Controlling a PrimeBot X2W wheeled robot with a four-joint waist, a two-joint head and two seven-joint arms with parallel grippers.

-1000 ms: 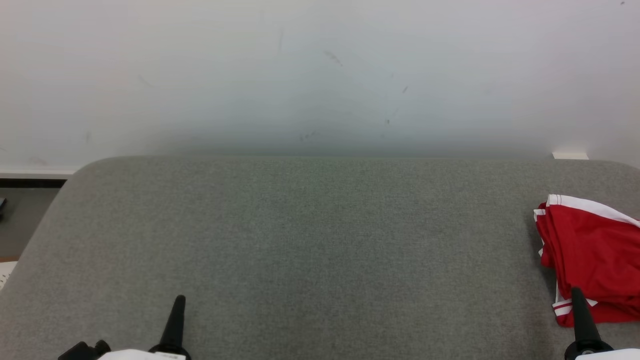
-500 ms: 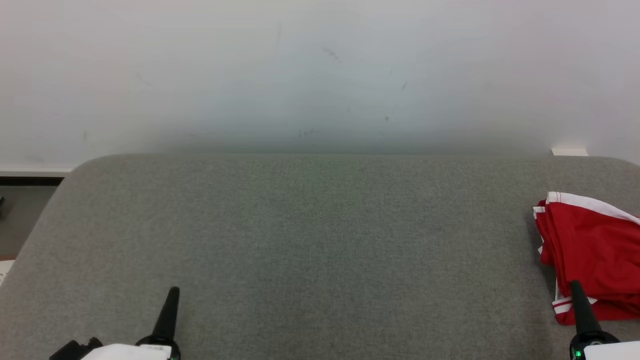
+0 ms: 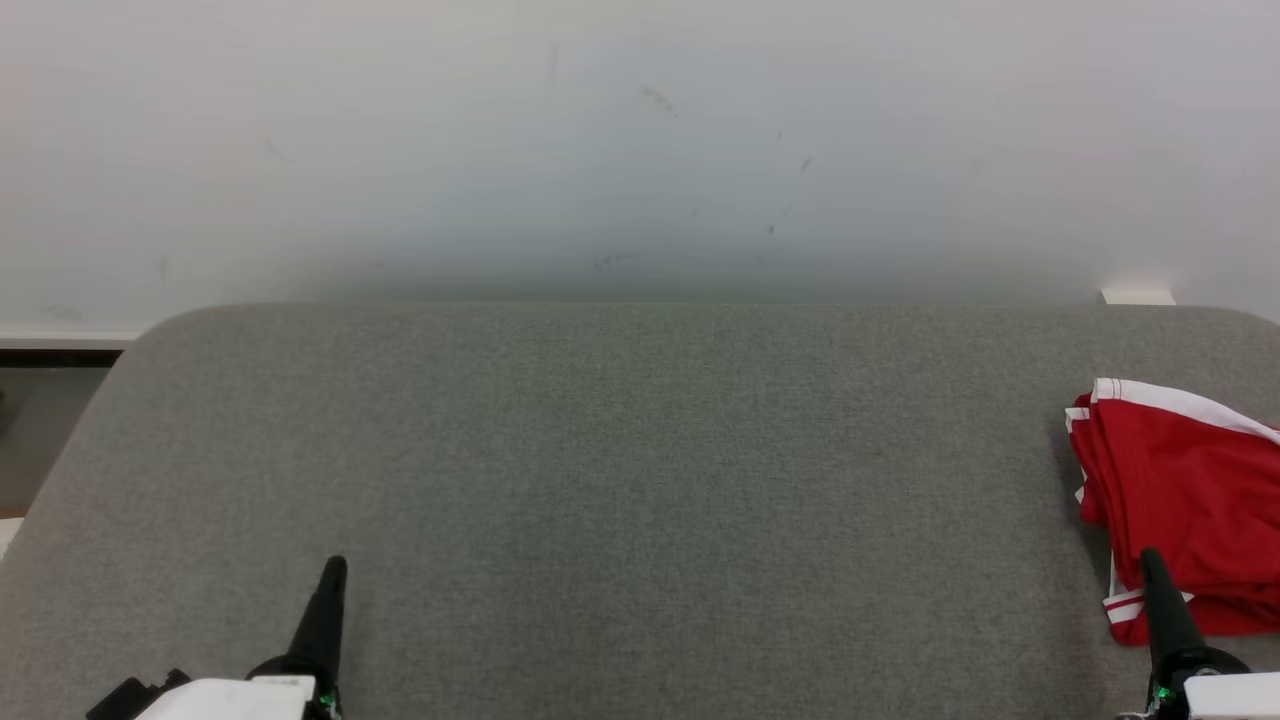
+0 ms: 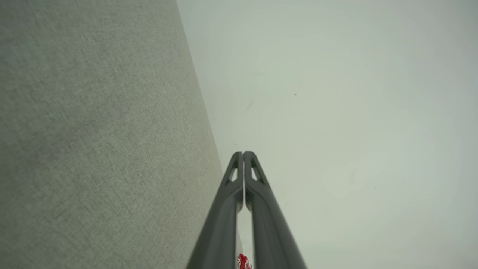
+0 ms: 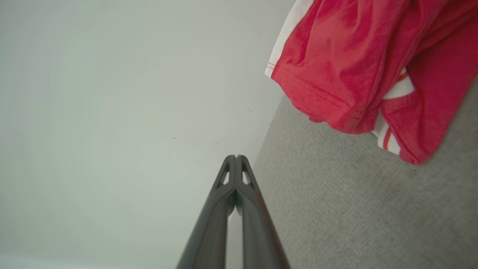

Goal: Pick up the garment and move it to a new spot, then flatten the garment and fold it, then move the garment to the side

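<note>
— Where is the garment (image 3: 1185, 490)?
— At three o'clock: folded red cloth with white trim on the grey felt bench (image 3: 620, 470), just beside my right jaws. Those and my left jaws are pressed together, holding nothing. Scuffed pale wall (image 3: 640, 150) at twelve.

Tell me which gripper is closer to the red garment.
The right gripper, at the head view's lower right, by the near corner of the red garment. The left gripper sits far across the grey surface.

A grey fabric surface (image 3: 600, 450) lies before a scuffed white wall (image 3: 600, 150).
</note>
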